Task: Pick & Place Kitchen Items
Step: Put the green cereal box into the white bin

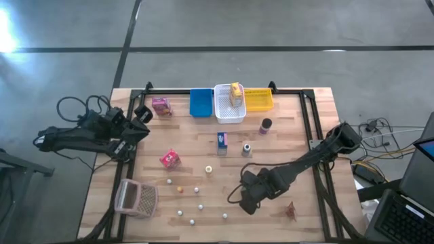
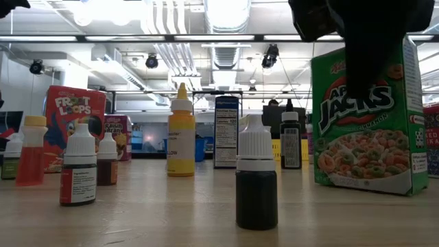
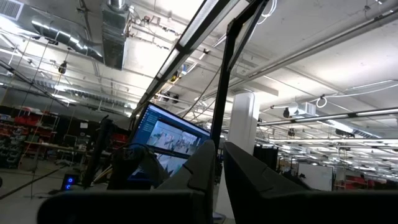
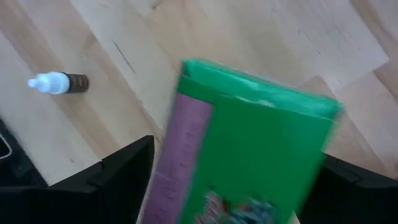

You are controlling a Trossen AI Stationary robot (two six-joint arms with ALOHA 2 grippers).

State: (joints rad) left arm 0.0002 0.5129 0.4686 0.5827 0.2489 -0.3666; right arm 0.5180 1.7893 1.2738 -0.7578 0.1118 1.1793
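My right gripper (image 1: 251,194) hovers over the table's near middle, part open around a green cereal box (image 4: 255,149). In the low view the green box (image 2: 360,130) stands upright at the right, with the dark gripper above it; in the high view the gripper hides it. Small groceries are scattered around: a pink box (image 1: 161,106), a red box (image 1: 169,158), a blue box (image 1: 222,139), a dark jar (image 1: 265,125), a grey jar (image 1: 247,150) and tiny balls (image 1: 180,190). My left gripper (image 3: 216,171) waits shut at the table's left edge, pointing up at the ceiling. My right gripper has the green box between its two fingers, one dark finger (image 4: 127,177) at each broad side, near the top end (image 4: 186,124). The fingers come from above, pointing down. The box stays upright; whether its bottom (image 2: 363,189) is on the table or just above it, I cannot tell.
A blue bin (image 1: 201,103), a white bin (image 1: 229,108) with a yellow box (image 1: 236,95) inside and a yellow bin (image 1: 258,99) line the far edge. A pinkish mesh basket (image 1: 137,198) lies near left. A white-capped bottle (image 4: 59,83) is close to the green box.
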